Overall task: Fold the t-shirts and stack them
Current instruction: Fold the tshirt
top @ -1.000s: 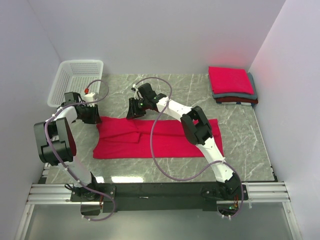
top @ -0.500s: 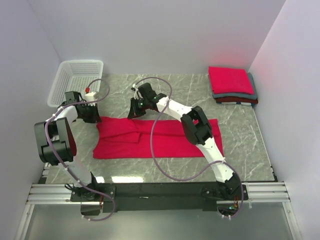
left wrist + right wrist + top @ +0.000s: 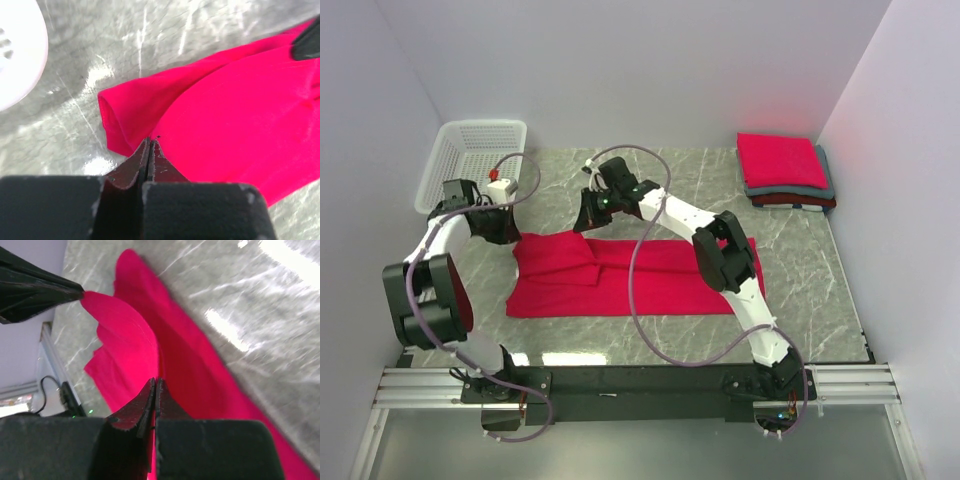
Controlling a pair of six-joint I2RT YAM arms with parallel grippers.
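Left gripper (image 3: 508, 232) and right gripper (image 3: 585, 226) each pinched the far edge of the shirt (image 3: 650, 285), which ran left-right, spreading nearward.

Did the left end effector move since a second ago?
Yes, a little. In the top view the left end effector, shut on the corner of the red shirt, has risen a little.
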